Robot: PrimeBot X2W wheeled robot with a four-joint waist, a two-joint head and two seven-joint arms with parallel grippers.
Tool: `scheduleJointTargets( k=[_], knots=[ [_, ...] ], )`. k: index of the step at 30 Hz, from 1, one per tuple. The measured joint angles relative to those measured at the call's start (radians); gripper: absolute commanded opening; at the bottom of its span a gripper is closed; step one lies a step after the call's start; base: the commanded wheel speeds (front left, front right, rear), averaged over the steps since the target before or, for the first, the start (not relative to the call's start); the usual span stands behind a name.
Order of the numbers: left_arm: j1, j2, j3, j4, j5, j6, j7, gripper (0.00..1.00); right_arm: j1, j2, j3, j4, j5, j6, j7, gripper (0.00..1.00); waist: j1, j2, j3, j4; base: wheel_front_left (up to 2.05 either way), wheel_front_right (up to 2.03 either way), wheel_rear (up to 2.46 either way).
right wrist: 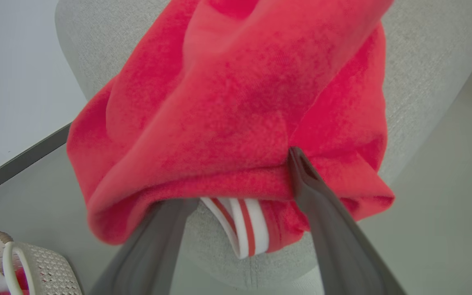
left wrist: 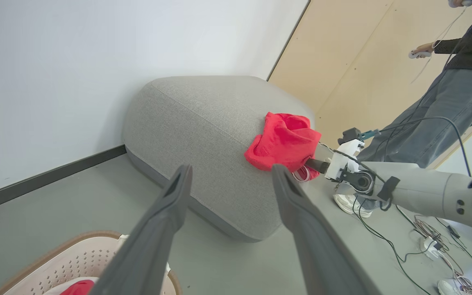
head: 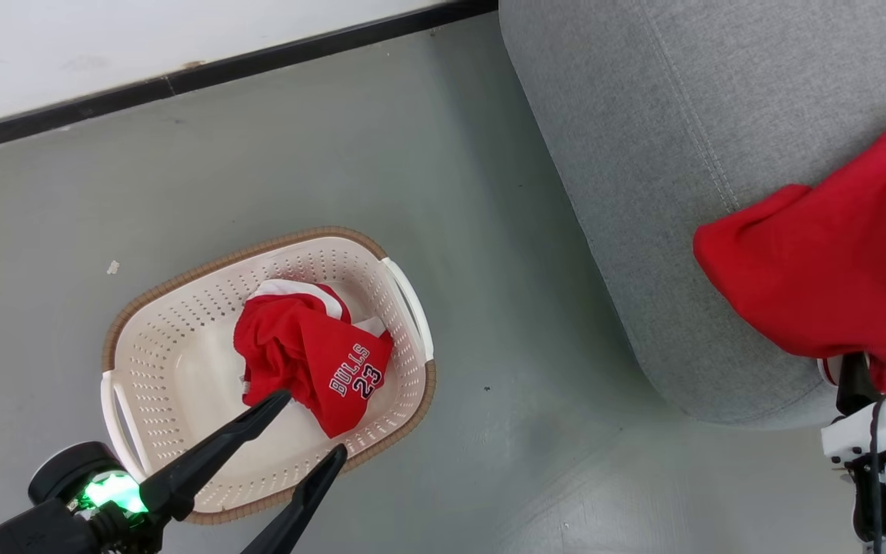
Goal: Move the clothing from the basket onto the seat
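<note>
**Location.** One piece of the clothing, the jersey (head: 312, 358), lies crumpled in the basket (head: 158, 346) on the floor (head: 489, 231), left of the seat (head: 643, 154). The plain red garment (head: 835, 269) lies on the near right edge of the seat and overhangs it.

**Pincers.** The left pincer (head: 314, 422) is fully spread and empty above the basket's near rim. One fingertip overlaps the jersey's near edge in the head view, but contact cannot be confirmed. The right pincer (right wrist: 234, 180) is also spread wide. The plain garment drapes over one of its fingers and is not clamped.

**Handling.** The jersey is judged light, limp and somewhat slick, so it will sag and trail when lifted. Take hold of a raised, bunched fold, not a flat single layer.

**Not determinable.** One right fingertip is buried under fabric. A striped band (right wrist: 244, 229) hangs below the plain garment, and its origin is unclear. Anything beneath the jersey is hidden.
</note>
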Motion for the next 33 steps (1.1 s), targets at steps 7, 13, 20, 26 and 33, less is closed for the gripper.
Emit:
scheduleJointTargets(
  k=[7,13,20,26,33],
  knots=[
    [-0.006,-0.023,-0.010,0.021,-0.007,-0.008,-0.001,1.00,0.024,-0.001,0.062,0.000,-0.008,0.000,0.000,1.00,0.0000,0.0000,-0.031,0.006,0.00,0.00,0.00],
    [-0.017,-0.053,-0.012,0.048,-0.021,-0.008,-0.001,1.00,0.046,-0.002,0.116,-0.010,0.006,0.000,-0.007,1.00,0.0000,0.0000,-0.060,0.013,0.00,0.00,0.00],
    [-0.023,-0.088,-0.016,0.089,-0.032,-0.008,-0.006,1.00,0.062,-0.004,0.208,-0.025,0.015,0.000,-0.007,1.00,0.0000,0.0000,-0.097,0.025,0.00,0.00,0.00],
    [-0.040,-0.127,-0.008,0.136,-0.033,-0.007,-0.008,1.00,0.062,-0.006,0.315,-0.047,0.025,0.000,-0.007,1.00,0.0000,0.0000,-0.133,0.043,0.00,0.00,0.00],
    [-0.041,-0.171,0.008,0.196,-0.042,0.011,-0.009,1.00,0.056,-0.009,0.407,-0.098,-0.010,0.000,-0.007,1.00,0.0000,0.0000,-0.179,0.072,0.00,0.00,0.00]
  ],
)
